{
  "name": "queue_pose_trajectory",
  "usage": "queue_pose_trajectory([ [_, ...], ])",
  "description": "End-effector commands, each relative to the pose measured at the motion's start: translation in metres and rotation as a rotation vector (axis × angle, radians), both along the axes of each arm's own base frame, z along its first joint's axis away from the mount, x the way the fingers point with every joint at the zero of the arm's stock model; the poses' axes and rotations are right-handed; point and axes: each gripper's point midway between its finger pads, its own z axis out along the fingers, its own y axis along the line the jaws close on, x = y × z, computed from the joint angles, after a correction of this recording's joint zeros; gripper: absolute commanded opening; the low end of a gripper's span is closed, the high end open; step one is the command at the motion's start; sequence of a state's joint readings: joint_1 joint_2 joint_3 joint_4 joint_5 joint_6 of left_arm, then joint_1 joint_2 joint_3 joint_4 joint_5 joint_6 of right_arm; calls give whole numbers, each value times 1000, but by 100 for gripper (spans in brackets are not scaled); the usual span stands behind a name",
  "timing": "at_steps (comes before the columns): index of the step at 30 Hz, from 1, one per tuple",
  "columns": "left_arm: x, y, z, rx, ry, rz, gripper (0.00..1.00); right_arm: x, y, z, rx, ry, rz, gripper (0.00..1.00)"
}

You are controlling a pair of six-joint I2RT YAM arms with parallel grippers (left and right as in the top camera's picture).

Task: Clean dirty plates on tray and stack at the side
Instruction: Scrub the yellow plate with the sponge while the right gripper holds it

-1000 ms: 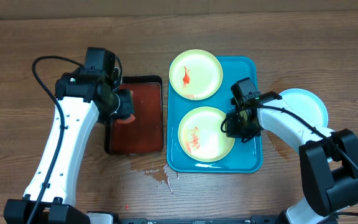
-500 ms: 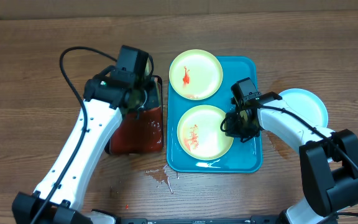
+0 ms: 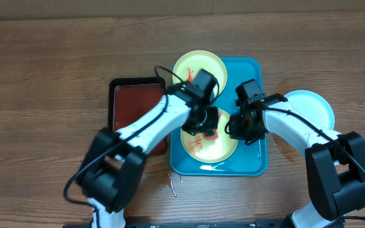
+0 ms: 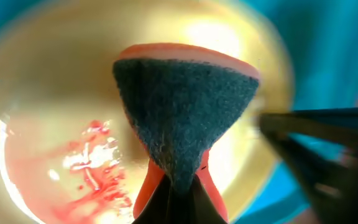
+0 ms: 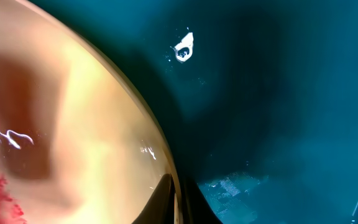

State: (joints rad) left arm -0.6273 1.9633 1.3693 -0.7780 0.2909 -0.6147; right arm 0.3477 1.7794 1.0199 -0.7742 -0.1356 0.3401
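Two sauce-smeared yellow-green plates lie on the cyan tray [image 3: 256,69]: a far plate [image 3: 195,71] and a near plate [image 3: 215,149]. My left gripper [image 3: 206,125] is shut on an orange sponge with a dark scouring face [image 4: 185,118], held just above the near plate [image 4: 48,118], beside its red smear [image 4: 95,180]. My right gripper [image 3: 236,130] is shut on the near plate's right rim [image 5: 166,168], one finger inside and one outside over the tray floor [image 5: 278,93]. A clean mint plate [image 3: 314,107] lies on the table to the right of the tray.
A black tray with a red inside [image 3: 132,104] stands left of the cyan tray, partly under my left arm. Small drops of liquid [image 3: 170,183] lie on the wooden table in front of it.
My left arm has swung right from the black tray to over the near plate, carrying the sponge. My right gripper has stayed on the plate's rim.
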Motion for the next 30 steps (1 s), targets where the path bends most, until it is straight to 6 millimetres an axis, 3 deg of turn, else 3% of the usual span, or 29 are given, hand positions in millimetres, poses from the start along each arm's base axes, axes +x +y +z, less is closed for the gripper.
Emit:
queue_pose_trajectory([
  [1, 9, 25, -17, 132, -7, 111, 4, -16, -17, -20, -87, 61, -30, 4],
  [7, 15, 47, -20, 209, 3, 157, 4, -16, -17, -20, -86, 61, -30, 4],
  [14, 23, 101, -17, 421, -28, 179, 4, -17, -18, -20, -89, 68, -30, 4],
  [17, 25, 83, -18, 331, -35, 77, 4, -17, -18, -20, -89, 67, -30, 4],
  [25, 6, -13, -7, -101, 6, -149, 4, -17, -18, -20, -89, 68, -30, 4],
  [30, -17, -29, -22, -158, 150, -128, 4, -20, -19, -20, -94, 79, -29, 4],
])
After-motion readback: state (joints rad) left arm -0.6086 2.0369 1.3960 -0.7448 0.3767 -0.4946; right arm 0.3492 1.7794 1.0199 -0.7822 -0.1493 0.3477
